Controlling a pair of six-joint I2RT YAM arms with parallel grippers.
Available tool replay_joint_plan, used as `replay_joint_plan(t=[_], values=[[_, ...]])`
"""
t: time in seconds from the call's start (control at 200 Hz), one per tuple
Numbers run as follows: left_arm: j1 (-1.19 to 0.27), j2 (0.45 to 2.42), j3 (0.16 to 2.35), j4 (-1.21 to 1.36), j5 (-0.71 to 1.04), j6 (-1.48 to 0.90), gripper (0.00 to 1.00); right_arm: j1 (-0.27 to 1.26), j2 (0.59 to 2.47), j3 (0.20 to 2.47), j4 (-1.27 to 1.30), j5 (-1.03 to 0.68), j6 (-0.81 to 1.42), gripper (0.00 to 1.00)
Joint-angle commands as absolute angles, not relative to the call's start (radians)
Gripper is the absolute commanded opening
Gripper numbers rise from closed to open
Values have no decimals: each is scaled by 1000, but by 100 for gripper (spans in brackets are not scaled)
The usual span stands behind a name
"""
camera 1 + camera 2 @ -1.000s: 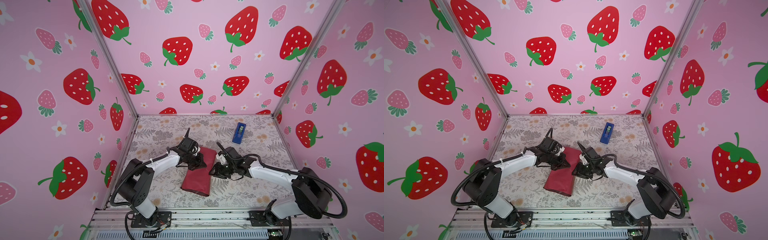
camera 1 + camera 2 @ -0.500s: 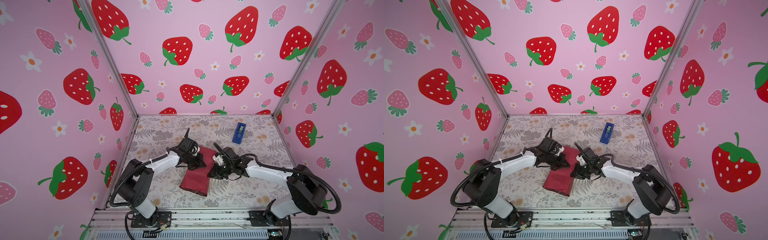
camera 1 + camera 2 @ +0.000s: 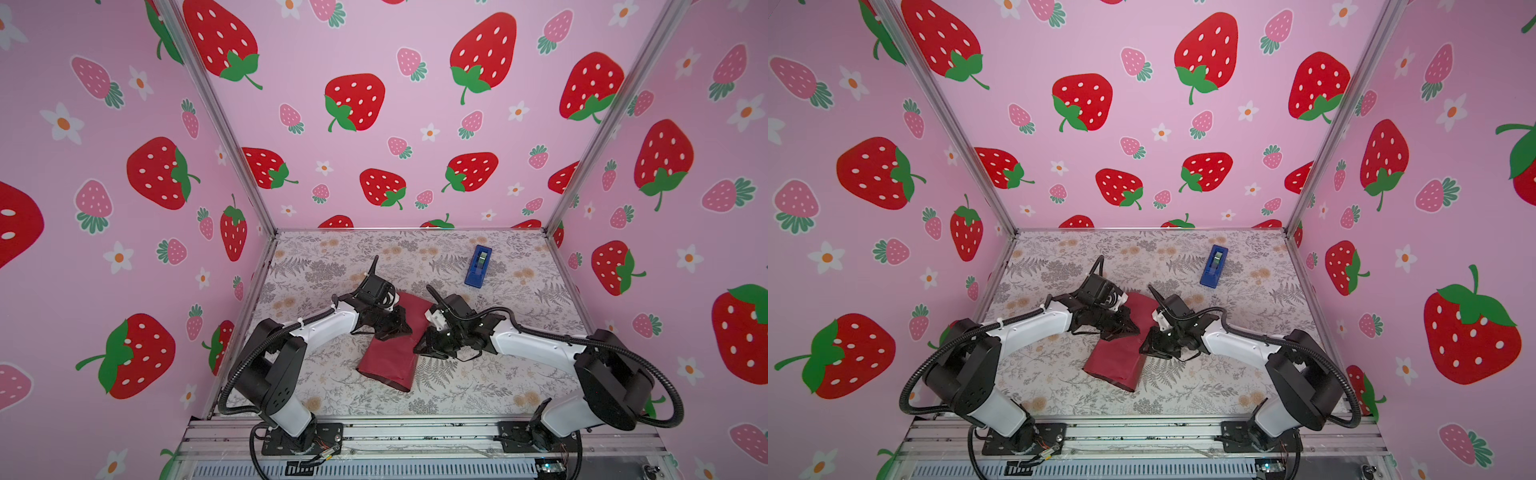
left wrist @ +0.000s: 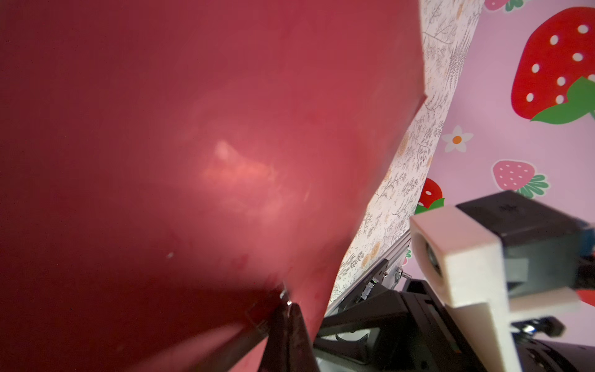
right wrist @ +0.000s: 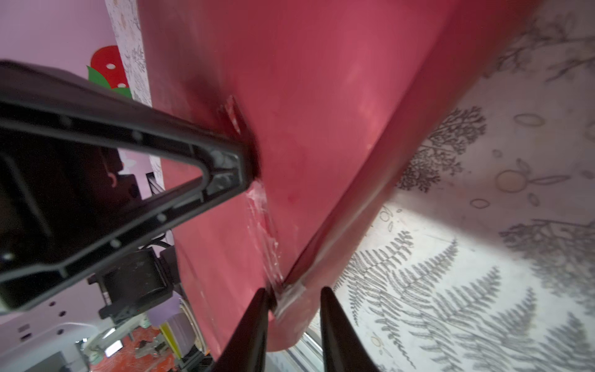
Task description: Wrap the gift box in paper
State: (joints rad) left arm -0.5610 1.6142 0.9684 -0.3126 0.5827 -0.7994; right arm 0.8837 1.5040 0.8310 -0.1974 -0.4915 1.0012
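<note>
- The paper [image 3: 390, 357] lies near the middle of the table [image 3: 498, 374]. It is folded over itself into a long, bulging wrap. The wrap runs from between the two arms toward the table's front edge, and both top views show it so [image 3: 1115, 361].
- The gift box cannot be seen in any view; only maroon paper shows there.
- The left claw [image 3: 400, 329] reaches in from the left and rests on top of the wrap's far half. Its fingers are pressed together, tips against the paper. In the left wrist view they form one dark wedge [image 4: 286, 315] at the sheet's surface.
- In the right wrist view, a finger of that claw [image 5: 225, 167] pushes into the paper and dents it just beside the seam.
- The right claw [image 3: 419, 350] meets the wrap's right side, opposite the left one. Its fingers stand a narrow gap apart [image 5: 293, 290], with the paper's folded edge between them. One finger touches that edge; the other stands just clear of it, above the table.
- A crinkled strip of clear tape [image 5: 264, 232] runs along the seam, from near the left finger down to the right claw.
- A blue tape dispenser [image 3: 478, 266] lies flat at the table's far right, well apart from the paper and both arms.
</note>
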Motion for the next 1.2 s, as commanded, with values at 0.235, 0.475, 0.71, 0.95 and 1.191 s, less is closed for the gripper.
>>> replay_joint_plan(t=[0.235,0.475,0.71,0.95,1.191], values=[[-550,1529,1159,-617,515,-679,32,872,1401,882,-287,-398,966,44],[-445,1478,1167,-765,429,-526,52,864,1413,859,-185,-458,971,51],[-349,1502,1057,-718,529,-437,64,849,1465,846,-134,-478,982,61],[-340,1570,1016,-639,626,-423,65,790,1532,845,-91,-517,960,61],[-368,1562,970,-520,685,-536,62,710,1626,916,-87,-594,878,56]])
